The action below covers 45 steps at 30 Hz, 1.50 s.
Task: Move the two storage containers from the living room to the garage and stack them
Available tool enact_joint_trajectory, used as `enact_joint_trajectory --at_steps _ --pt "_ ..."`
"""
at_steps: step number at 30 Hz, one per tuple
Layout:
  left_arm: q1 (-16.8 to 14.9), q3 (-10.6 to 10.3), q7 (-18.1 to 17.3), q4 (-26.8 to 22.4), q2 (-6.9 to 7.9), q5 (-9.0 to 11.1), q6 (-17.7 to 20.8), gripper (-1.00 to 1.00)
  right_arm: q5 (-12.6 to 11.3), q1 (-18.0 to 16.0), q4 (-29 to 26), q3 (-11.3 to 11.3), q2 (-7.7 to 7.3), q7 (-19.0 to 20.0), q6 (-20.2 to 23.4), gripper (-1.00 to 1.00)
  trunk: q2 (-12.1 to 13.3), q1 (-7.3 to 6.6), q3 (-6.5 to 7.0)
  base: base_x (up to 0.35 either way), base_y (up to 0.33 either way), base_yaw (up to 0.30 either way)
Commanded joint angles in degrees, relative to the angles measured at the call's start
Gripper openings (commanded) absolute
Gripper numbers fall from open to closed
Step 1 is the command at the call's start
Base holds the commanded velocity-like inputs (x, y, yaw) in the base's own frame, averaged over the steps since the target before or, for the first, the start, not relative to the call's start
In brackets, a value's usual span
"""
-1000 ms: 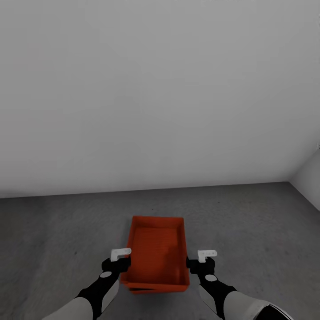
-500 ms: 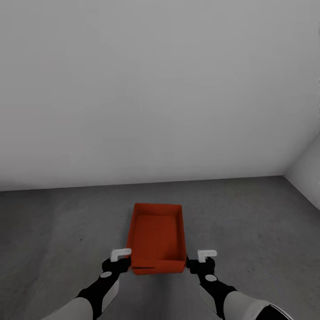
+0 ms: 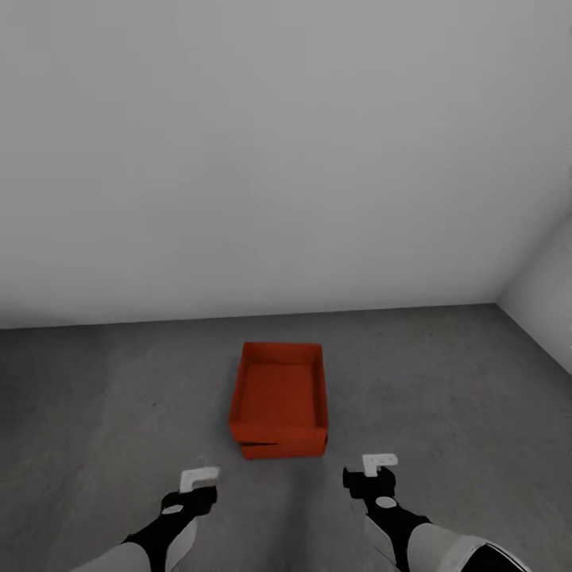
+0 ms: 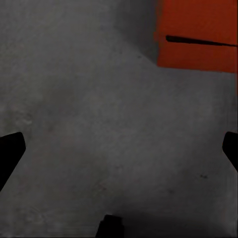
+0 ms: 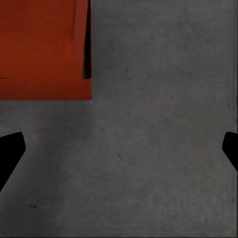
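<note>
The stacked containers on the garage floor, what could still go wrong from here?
1. The top container sits a little askew on the bottom container; a dark gap shows between them in the left wrist view, so a bump might shift it.
2. The left gripper and right gripper are open and low, close in front of the stack; driving forward could knock it.
3. The wall is not far behind, leaving limited room to push or re-seat the stack.

**Count in the garage**

Two storage containers: an upper container (image 3: 280, 393) stacked on a lower container (image 3: 282, 450). Two grippers: the left gripper (image 3: 199, 479) and the right gripper (image 3: 379, 461). Two pale walls meet at one corner.
</note>
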Motion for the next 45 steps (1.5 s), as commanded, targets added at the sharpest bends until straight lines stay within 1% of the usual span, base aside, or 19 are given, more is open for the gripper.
enact_joint_trajectory --at_steps 1,3,4,5,6,8,9,15,18,24,26,30,32,34,37,38,39,40,45 --pt "-0.07 -0.22 0.25 1.08 0.61 1.48 -0.03 1.00 -0.45 -0.02 0.32 0.53 0.02 -0.16 -0.14 1.00 -0.06 -0.03 -0.05 -0.345 0.000 0.000" --pt "-0.06 1.43 0.36 3.48 2.55 5.67 2.38 1.00 -0.45 0.05 1.11 0.53 0.01 -0.16 -0.12 1.00 -0.06 -0.03 -0.05 -0.345 0.000 0.000" --pt "-0.06 1.87 0.31 4.81 3.58 7.34 4.24 1.00 -0.44 0.09 1.32 0.53 -0.03 -0.17 -0.09 1.00 -0.06 -0.03 -0.05 -0.345 0.000 0.000" --pt "-0.01 2.16 0.06 5.89 4.72 8.48 5.79 1.00 -0.43 0.18 1.46 0.53 -0.05 -0.17 -0.07 1.00 -0.06 -0.03 -0.05 -0.345 0.000 0.000" --pt "0.05 2.26 -0.09 6.28 5.33 8.88 6.42 1.00 -0.43 0.23 1.51 0.53 -0.06 -0.17 -0.06 1.00 -0.06 -0.03 -0.05 -0.345 0.000 0.000" --pt "0.33 2.55 -0.60 7.16 7.22 9.85 7.88 1.00 -0.41 0.42 1.62 0.55 -0.08 -0.15 0.01 1.00 -0.06 -0.03 -0.05 -0.345 0.000 0.000" --pt "0.35 2.63 -0.75 7.38 7.80 10.11 8.22 1.00 -0.38 0.47 1.65 0.58 -0.06 -0.12 0.03 1.00 -0.06 -0.03 -0.05 -0.345 0.000 0.000" --pt "0.38 2.74 -0.99 7.72 9.30 10.58 8.79 1.00 -0.14 0.54 1.62 0.70 0.11 0.09 0.08 1.00 -0.06 -0.03 -0.05 -0.345 0.000 0.000" --pt "0.38 2.75 -1.01 7.77 9.65 10.63 8.92 1.00 -0.05 0.55 1.61 0.81 0.25 0.21 0.08 1.00 -0.06 -0.03 -0.05 -0.345 0.000 0.000" --pt "0.38 2.75 -0.97 7.81 9.79 10.66 9.17 1.00 0.05 0.72 1.81 0.83 0.25 0.31 0.22 1.00 -0.06 -0.03 -0.05 -0.346 0.000 0.000" --pt "0.38 2.76 -0.95 7.82 9.81 10.66 9.28 1.00 0.13 2.10 2.11 0.83 -0.12 0.29 0.79 1.00 -0.06 -0.03 -0.05 -0.345 0.000 0.000" --pt "0.67 2.76 -0.88 7.81 9.82 10.66 9.02 1.00 0.23 7.65 2.26 0.87 -1.63 0.33 1.72 1.00 -0.06 -0.03 -0.05 -0.241 0.000 0.000" --pt "1.67 2.76 -0.91 7.83 9.73 10.62 8.80 1.00 0.15 8.88 2.29 0.80 -1.91 0.30 1.96 1.00 -0.06 -0.03 -0.05 -0.075 0.000 0.000" --pt "3.45 2.76 -0.92 7.80 9.60 10.57 8.68 1.00 -0.03 10.10 2.31 0.77 -2.36 0.31 2.43 1.00 -0.06 -0.03 -0.05 -0.044 0.000 0.000" --pt "6.93 2.76 -0.93 7.78 9.31 10.40 8.46 1.00 -0.21 13.96 2.31 0.75 -3.42 0.58 4.19 1.00 -0.06 -0.03 -0.05 -0.017 0.000 0.000" --pt "7.69 2.76 -0.93 7.78 9.27 10.39 8.43 1.00 -0.24 14.79 2.31 0.74 -3.56 0.69 4.46 1.00 -0.06 -0.03 -0.05 -0.009 0.000 0.000" --pt "9.27 2.76 -0.93 7.77 9.22 10.33 8.36 1.00 -0.28 16.33 2.31 0.73 -3.75 1.07 4.84 1.00 -0.06 -0.03 -0.05 -0.006 0.000 0.000" --pt "11.61 2.77 -0.98 7.77 9.11 10.24 7.90 1.00 -0.35 18.58 2.31 0.69 -3.88 1.83 5.18 1.00 -0.06 -0.03 -0.05 -0.003 0.000 0.000" --pt "16.25 2.76 -1.28 7.77 8.76 10.20 4.13 1.00 -0.45 23.61 2.31 0.63 -3.88 3.61 4.98 1.00 -0.06 -0.03 -0.05 -0.001 0.000 0.000"
